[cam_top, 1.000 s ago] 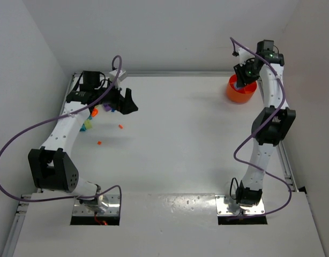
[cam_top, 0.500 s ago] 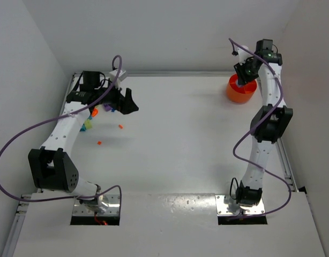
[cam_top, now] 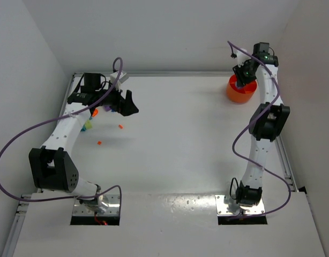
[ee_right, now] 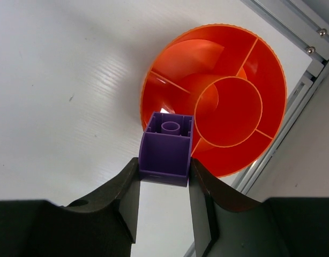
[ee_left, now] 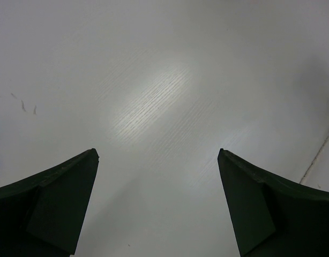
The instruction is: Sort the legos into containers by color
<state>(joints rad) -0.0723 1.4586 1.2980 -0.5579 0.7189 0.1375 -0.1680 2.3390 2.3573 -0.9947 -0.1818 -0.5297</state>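
Clamping purple lego point(ee_right: 164, 152) over orange bowl point(ee_right: 261, 69), R tool point(ee_right: 164, 163), L tool point(ee_left: 158, 153) spread empty, part-cropped

The left arm point(cam_top: 62, 128) reached along the left edge, the left gripper point(cam_top: 125, 103) spread wide near the far-left corner. The right arm point(cam_top: 263, 122) stretched toward the far-right corner, the right gripper point(ee_right: 165, 163) clamped on a purple brick point(ee_right: 165, 147).

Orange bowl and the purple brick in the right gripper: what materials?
The orange bowl looks like glossy moulded plastic: thin divider walls, soft highlights. The purple brick is likely rigid opaque plastic, satin finish: hollow underside with a moulded tube.
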